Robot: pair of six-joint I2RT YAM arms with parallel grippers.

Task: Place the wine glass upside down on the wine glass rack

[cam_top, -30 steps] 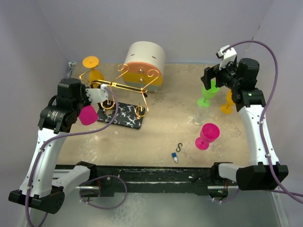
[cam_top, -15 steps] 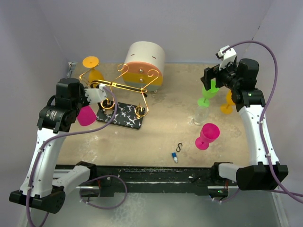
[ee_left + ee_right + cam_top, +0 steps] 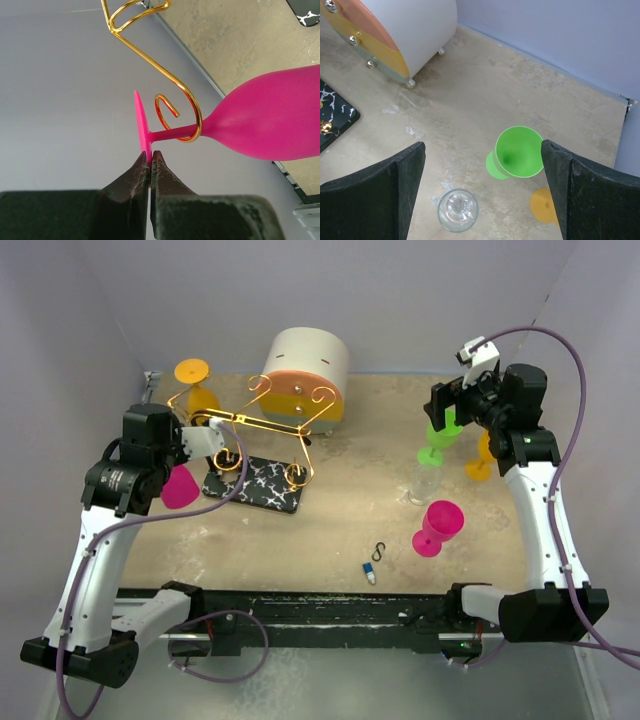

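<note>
Only the left wrist view shows the left gripper (image 3: pixel 150 159) clenched on the foot rim of the pink wine glass (image 3: pixel 270 125), whose stem sits in a curled hook of the wine glass rack (image 3: pixel 187 107). The right gripper (image 3: pixel 482 150) gapes wide, holding nothing, above a green glass (image 3: pixel 519 151).

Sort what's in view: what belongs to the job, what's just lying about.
Job: held pink glass, left fingers, rack.
Lying about: green glass, clear glass, other pink glass, drawer box, S-hook.
</note>
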